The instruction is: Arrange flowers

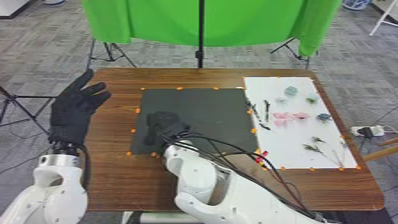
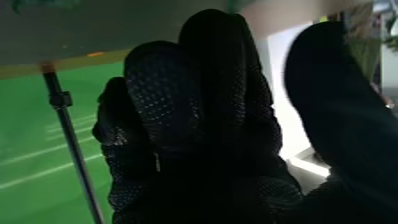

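Two hands are positioned at the tabletop. My right hand is located above the left part of the dark mat: fingers extended, thumb set apart, aperture partly open. My left hand is located at the tabletop's left edge: fingers extended, aperture partly open. To the right of the mat, a white sheet carries green sprigs at the near end; pink flowers midway, between dark twigs and a blue-green flower; and a pale green bloom toward the far end. Beyond the tabletop, a dark pole stands before a green cloth.
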`<state>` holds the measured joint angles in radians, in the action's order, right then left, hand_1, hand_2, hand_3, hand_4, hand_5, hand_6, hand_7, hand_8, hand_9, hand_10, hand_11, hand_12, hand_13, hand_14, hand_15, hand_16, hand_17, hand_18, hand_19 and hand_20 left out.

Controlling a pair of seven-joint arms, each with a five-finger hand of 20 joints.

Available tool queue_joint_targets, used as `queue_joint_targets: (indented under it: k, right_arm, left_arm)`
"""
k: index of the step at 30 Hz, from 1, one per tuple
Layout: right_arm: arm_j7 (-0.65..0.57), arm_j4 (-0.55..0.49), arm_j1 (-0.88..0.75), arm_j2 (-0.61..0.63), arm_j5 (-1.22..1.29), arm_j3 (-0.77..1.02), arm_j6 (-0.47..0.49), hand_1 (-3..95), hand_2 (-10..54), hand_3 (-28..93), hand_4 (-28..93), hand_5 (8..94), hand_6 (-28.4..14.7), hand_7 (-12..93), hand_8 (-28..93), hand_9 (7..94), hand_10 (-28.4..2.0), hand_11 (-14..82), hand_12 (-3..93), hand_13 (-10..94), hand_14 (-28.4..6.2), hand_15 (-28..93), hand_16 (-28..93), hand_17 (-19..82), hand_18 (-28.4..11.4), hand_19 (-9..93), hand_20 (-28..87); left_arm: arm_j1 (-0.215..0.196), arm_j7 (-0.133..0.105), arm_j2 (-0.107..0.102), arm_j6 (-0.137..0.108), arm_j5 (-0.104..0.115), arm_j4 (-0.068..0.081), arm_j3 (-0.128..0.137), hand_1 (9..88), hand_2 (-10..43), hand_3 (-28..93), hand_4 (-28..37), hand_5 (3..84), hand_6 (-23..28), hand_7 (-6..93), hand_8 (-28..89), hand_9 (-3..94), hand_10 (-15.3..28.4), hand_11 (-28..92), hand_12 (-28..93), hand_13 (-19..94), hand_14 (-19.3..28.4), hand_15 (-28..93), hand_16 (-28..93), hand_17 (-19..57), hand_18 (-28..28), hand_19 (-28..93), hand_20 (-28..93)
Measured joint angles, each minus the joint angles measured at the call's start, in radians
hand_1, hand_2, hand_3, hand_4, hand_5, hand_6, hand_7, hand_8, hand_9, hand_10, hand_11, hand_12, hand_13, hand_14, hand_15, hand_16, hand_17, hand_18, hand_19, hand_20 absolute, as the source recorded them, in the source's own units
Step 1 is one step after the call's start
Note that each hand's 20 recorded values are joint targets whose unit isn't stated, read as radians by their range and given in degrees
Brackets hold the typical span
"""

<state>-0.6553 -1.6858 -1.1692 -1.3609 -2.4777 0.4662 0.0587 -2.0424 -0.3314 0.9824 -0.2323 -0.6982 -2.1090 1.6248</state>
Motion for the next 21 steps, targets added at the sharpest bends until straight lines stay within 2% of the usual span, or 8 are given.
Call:
queue_joint_targets:
  k: [5, 9, 16, 21]
  right_arm:
    - [0.022, -0.041, -0.027, 0.0, 0.009, 0.056, -0.016, 34.0, -9.5, 69, -27, 70.5, -4.6, 14, -11, 83.0, -14.0, 44.0, 19.9, 81, -9.2, 66, 16, 46, -23.5, 93, 35]
    - [0.026, -0.084, -0.044, 0.004, 0.012, 0.091, -0.009, 35.0, -9.5, 70, -26, 70.0, -4.9, 13, -11, 82.7, -14.3, 44.7, 20.1, 81, -9.4, 67, 16, 46, -24.0, 93, 37]
    - [0.028, -0.188, -0.098, 0.067, 0.018, 0.143, 0.062, 32.0, -6.3, 69, -25, 70.3, -5.4, 13, -11, 82.6, -14.9, 45.2, 20.2, 80, -10.4, 69, 16, 46, -24.6, 93, 38]
    - [0.014, -0.197, -0.137, 0.124, 0.042, 0.153, 0.111, 30.2, -4.5, 69, -24, 68.9, -5.8, 12, -11, 81.6, -15.6, 45.1, 20.2, 79, -11.1, 69, 16, 45, -25.1, 93, 38]
  left_arm:
    - [-0.051, 0.0, 0.009, -0.002, 0.0, -0.015, 0.023, 23.9, 9.5, 74, -25.9, 36.7, 8.8, 8.8, -7, 35.0, 20.0, 30, 14, 25, 25.4, 60, -8, -6.7, 24.3, 50, 32]
    - [-0.074, -0.005, 0.018, -0.005, 0.002, -0.021, 0.034, 23.8, 9.5, 74, -26.0, 36.7, 8.7, 8.8, -7, 35.0, 19.9, 30, 14, 25, 25.6, 60, -8, -6.7, 24.3, 50, 32]
    - [-0.11, -0.033, 0.024, -0.023, 0.01, -0.037, 0.055, 23.2, 9.4, 74, -26.4, 36.6, 8.7, 9.0, -7, 35.2, 20.0, 30, 14, 25, 25.5, 60, -8, -6.8, 24.3, 50, 32]
    - [-0.133, -0.058, 0.028, -0.029, 0.018, -0.041, 0.061, 22.3, 9.4, 74, -27.1, 36.5, 8.6, 9.0, -7, 35.1, 20.0, 30, 14, 25, 25.6, 60, -8, -6.8, 24.4, 50, 32]
